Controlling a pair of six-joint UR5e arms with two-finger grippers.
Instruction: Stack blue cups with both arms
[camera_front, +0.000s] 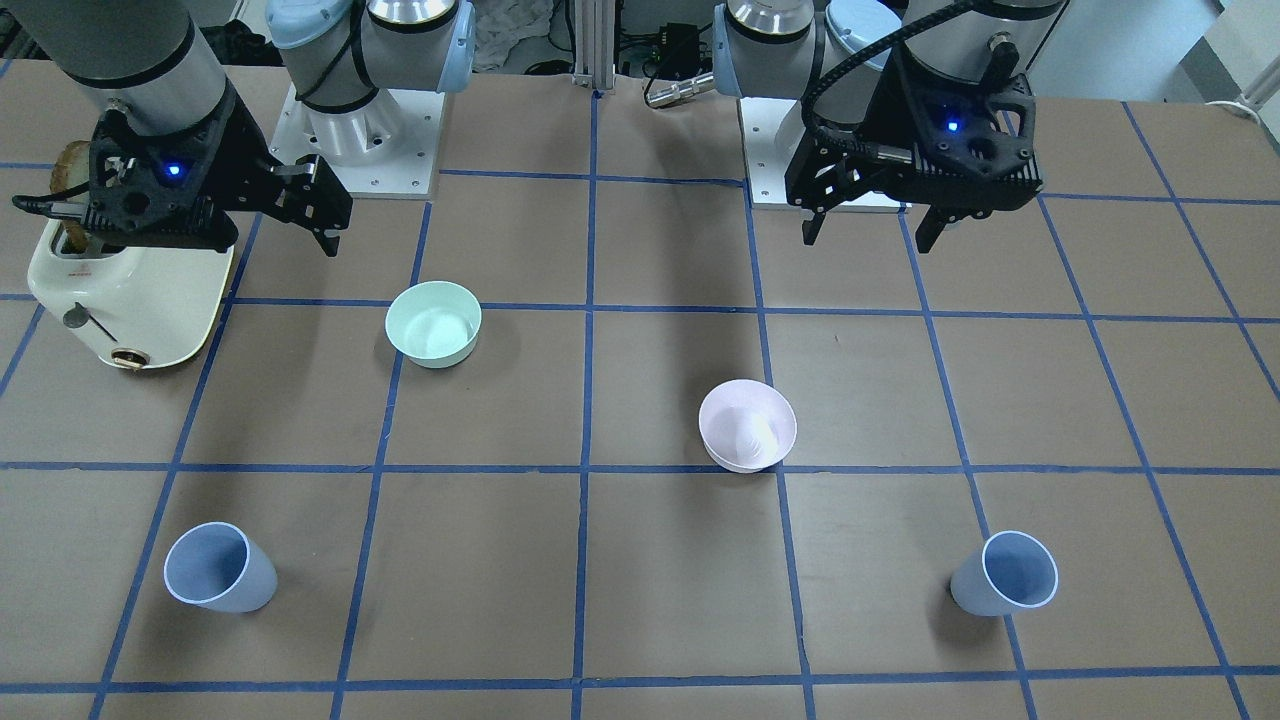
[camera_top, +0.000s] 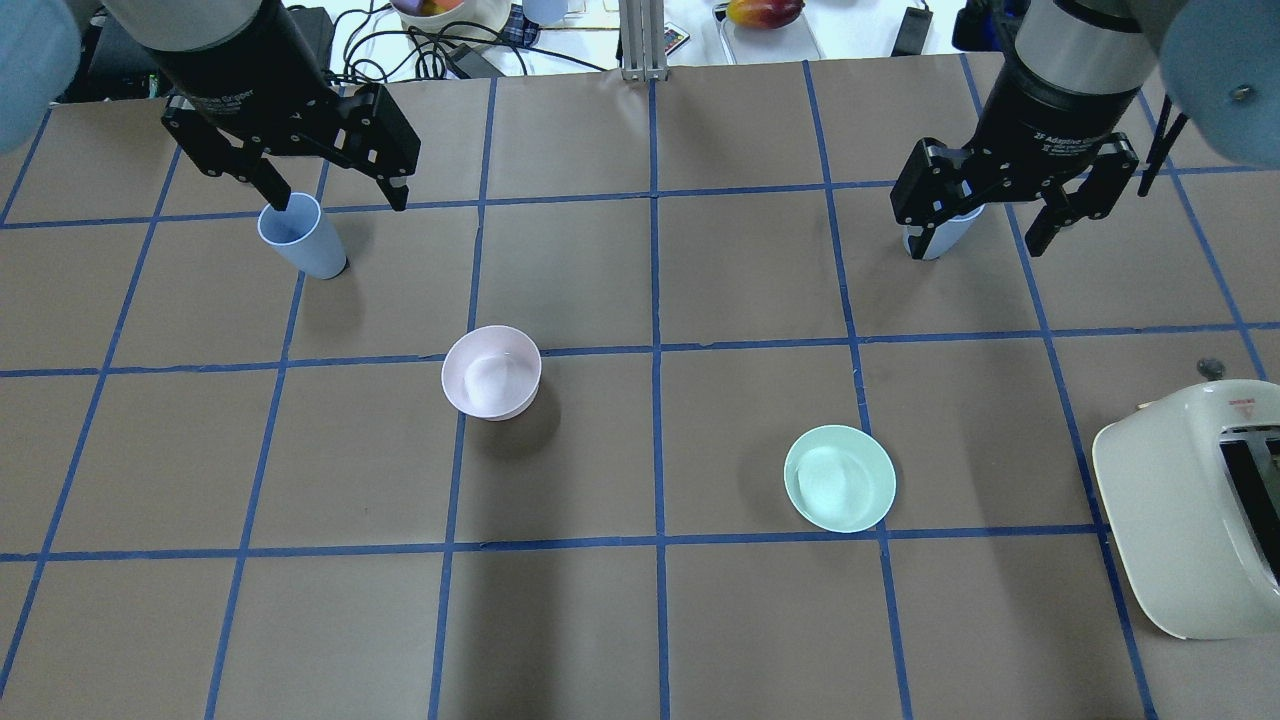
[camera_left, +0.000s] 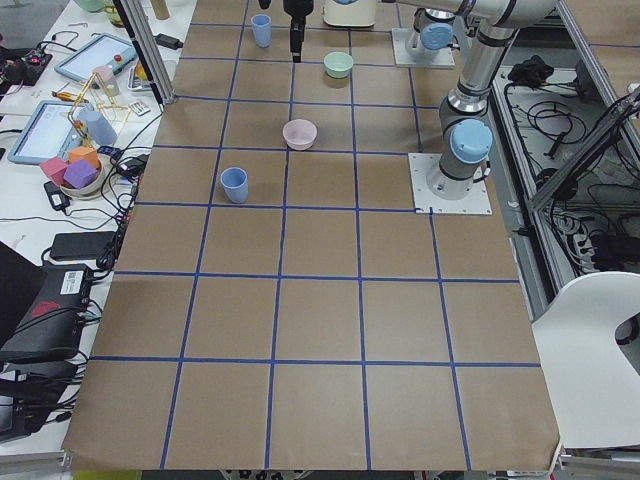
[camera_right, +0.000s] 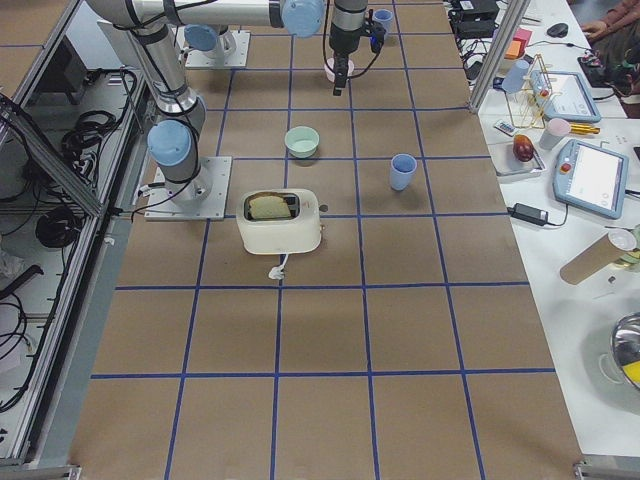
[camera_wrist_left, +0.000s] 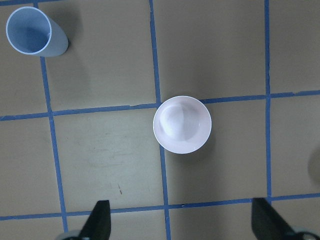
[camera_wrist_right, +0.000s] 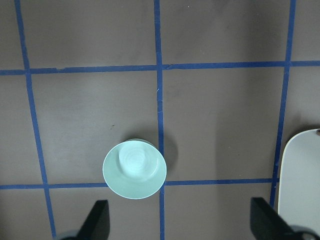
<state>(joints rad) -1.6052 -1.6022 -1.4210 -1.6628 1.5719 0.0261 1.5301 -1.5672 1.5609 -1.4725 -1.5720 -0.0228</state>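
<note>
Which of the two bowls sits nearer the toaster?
The mint-green bowl, on the robot's right side with the toaster; the pale pink bowl lies across the centre line.

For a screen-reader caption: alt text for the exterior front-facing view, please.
A blue cup stands at the view's lower left, a second blue cup at lower right, with a mint bowl and pink bowl behind. The right gripper and left gripper hang open and empty above the table.

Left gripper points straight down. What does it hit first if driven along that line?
Probably bare table, just short of the pink bowl. The open left gripper has nothing between its fingers; depth is unclear.
</note>
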